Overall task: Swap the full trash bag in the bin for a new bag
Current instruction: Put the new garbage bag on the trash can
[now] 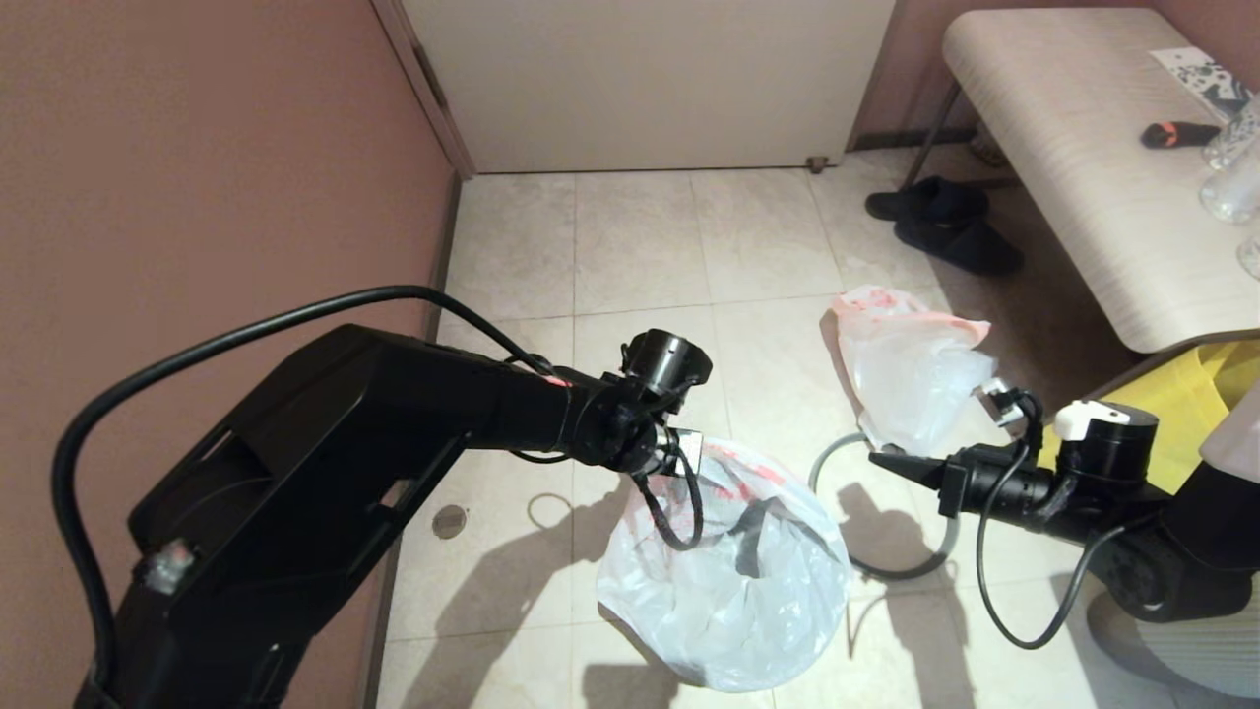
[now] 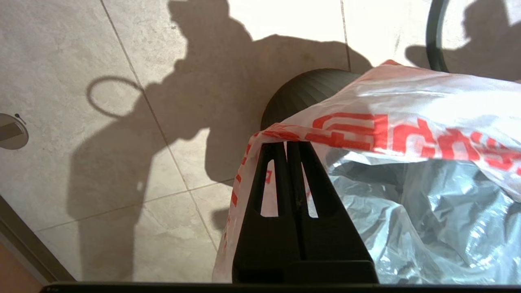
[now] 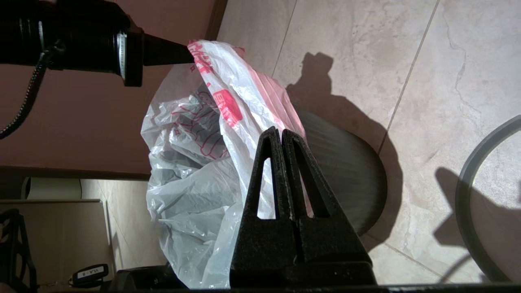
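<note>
Right now I have the left gripper (image 2: 291,143) clenched on the red-printed rim of the new bag (image 1: 733,581), its fingers pinched together with the plastic draped over their tips. That bag is spread wide over the bin (image 3: 346,179), whose ribbed black wall shows beneath the plastic in both wrist views; from the head camera the bin itself is hidden under the bag. My right gripper (image 1: 879,457) is closed on nothing, its tip pointing toward the bag from the right side and hanging clear of it. Just below that gripper the grey hoop (image 1: 891,569) lies flat on the floor tiles, beside the bin and not on it. Farther back, a second white bag (image 1: 911,369) sits on the floor near a pair of dark shoes (image 1: 945,222) and the bench (image 1: 1083,167).
</note>
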You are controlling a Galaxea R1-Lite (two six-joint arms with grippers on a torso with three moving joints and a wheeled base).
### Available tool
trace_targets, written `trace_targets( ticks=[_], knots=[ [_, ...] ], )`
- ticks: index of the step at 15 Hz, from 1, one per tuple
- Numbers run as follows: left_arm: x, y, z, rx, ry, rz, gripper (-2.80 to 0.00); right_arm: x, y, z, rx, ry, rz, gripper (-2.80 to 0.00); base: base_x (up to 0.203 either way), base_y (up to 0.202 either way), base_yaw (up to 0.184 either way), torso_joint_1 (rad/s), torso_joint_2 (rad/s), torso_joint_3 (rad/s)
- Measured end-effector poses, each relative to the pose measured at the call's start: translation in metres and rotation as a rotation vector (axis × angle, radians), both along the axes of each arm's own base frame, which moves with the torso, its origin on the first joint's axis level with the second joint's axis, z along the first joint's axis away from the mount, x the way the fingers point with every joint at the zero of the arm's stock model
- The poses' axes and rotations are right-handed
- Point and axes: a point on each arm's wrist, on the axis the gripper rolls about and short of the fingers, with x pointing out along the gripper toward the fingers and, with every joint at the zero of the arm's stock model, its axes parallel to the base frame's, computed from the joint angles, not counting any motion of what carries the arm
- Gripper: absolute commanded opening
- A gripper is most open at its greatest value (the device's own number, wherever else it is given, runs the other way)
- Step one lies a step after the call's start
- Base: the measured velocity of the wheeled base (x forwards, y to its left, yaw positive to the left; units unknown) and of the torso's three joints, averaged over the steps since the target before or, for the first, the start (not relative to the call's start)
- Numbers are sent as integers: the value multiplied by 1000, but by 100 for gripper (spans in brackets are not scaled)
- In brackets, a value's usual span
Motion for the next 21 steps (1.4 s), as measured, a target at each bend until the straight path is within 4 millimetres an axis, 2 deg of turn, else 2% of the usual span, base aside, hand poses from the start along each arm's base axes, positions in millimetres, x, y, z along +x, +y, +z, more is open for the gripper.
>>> trace_targets(
  ticks=[5,7,13,15,19,21],
  knots=[
    [15,-2,-25,15,22,14,-280,0,0,-2,0,4,0,-280,0,0,0,0,0,0],
    [19,-5,-28,12,17,15,-280,1,0,-3,-1,6,1,-280,0,0,0,0,0,0],
    [24,-19,0,-29,-92,-35,-280,0,3,-5,-2,11,7,-280,0,0,0,0,0,0],
    [24,-22,1,-41,-106,-43,-280,1,2,-4,-1,-4,7,-280,0,0,0,0,0,0],
    [18,-17,-10,-19,-25,-14,-280,0,2,-5,0,-2,6,-280,0,0,0,0,0,0],
    [15,-6,-2,-28,-11,18,-280,-1,4,-5,0,-1,10,-280,0,0,0,0,0,0]
  ],
)
